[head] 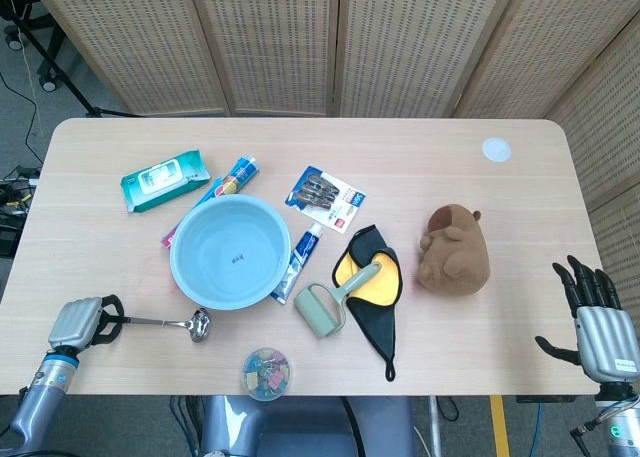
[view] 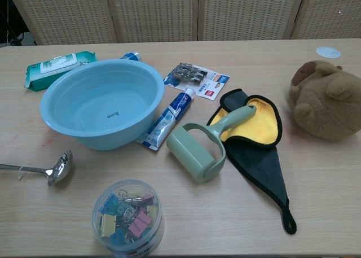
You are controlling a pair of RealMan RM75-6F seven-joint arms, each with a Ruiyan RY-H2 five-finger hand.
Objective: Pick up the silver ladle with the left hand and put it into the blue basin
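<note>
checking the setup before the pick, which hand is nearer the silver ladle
Left. The left hand is at the handle end of the silver ladle, its fingers around the handle tip at the table's near left edge. The right hand hangs off the far right side, well past the brown plush toy.
</note>
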